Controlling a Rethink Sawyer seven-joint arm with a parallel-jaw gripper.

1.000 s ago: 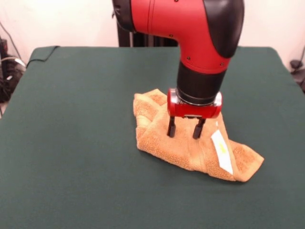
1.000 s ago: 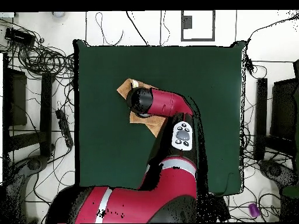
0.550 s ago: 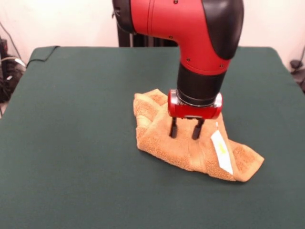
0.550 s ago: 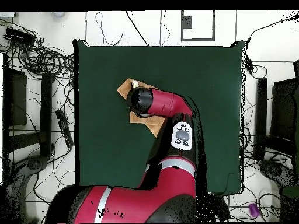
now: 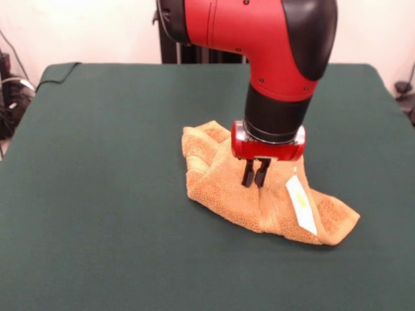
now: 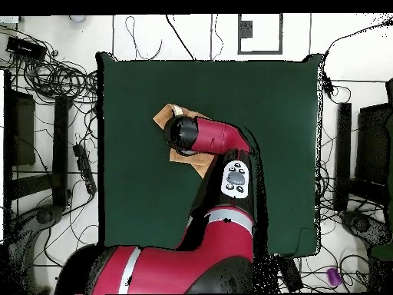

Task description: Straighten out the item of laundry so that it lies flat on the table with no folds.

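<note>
The item of laundry (image 5: 227,194), an orange-tan terry towel, lies crumpled and folded near the middle of the dark green table (image 5: 97,162). Its white care label (image 5: 301,204) faces up near the right end. My gripper (image 5: 255,183) points straight down onto the towel's middle, its two black fingers closed together and pinching a ridge of the cloth. In the overhead view the arm covers most of the towel (image 6: 163,117), and only its corners show on the table (image 6: 276,115).
Cables and equipment (image 6: 46,77) lie on the floor round the table in the overhead view. A fold of the green cloth hangs at the far left corner (image 5: 58,71) in the front view.
The fingers have gone from spread apart over the towel to closed on its middle. The arm shifted slightly; the towel keeps its place and shape.
</note>
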